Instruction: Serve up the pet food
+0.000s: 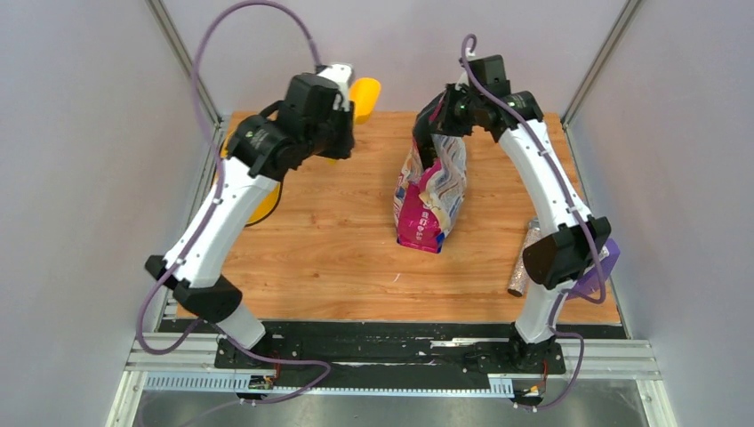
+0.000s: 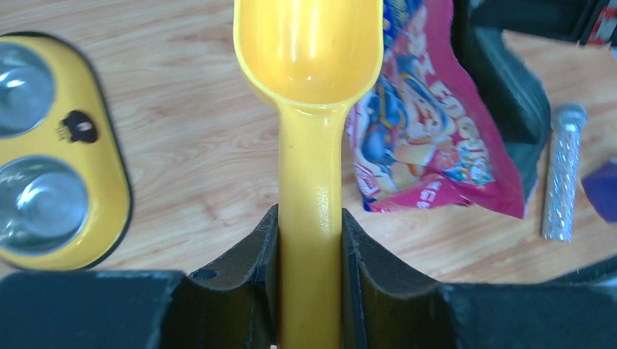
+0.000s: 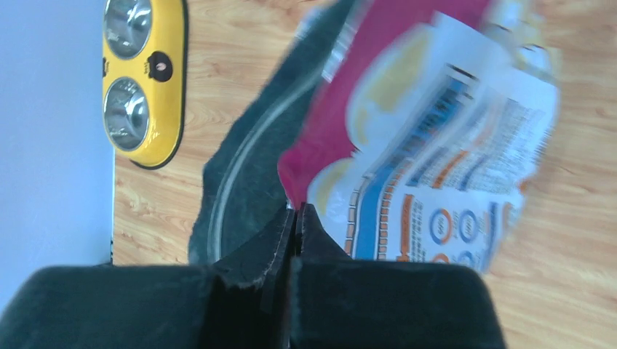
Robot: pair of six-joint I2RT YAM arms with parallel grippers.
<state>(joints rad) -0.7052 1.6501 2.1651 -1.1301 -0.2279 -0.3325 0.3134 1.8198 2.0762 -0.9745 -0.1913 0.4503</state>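
Note:
My left gripper [image 2: 311, 243] is shut on the handle of a yellow scoop [image 2: 309, 51], whose cup is empty. In the top view it [image 1: 345, 111] is held high at the back left. My right gripper [image 3: 297, 215] is shut on the top edge of the pink, blue and white cat food bag [image 3: 436, 138] and holds it upright at the table's middle back [image 1: 431, 200]. The bag also shows in the left wrist view [image 2: 429, 145], right of the scoop. No kibble shows. The yellow double bowl [image 2: 80, 182] with two steel cups lies at the left, empty.
The bowl is partly hidden under my left arm in the top view [image 1: 265, 206]. A speckled tube [image 1: 521, 263] lies at the right beside the right arm. A purple thing [image 1: 594, 277] sits at the right edge. Grey walls close in both sides.

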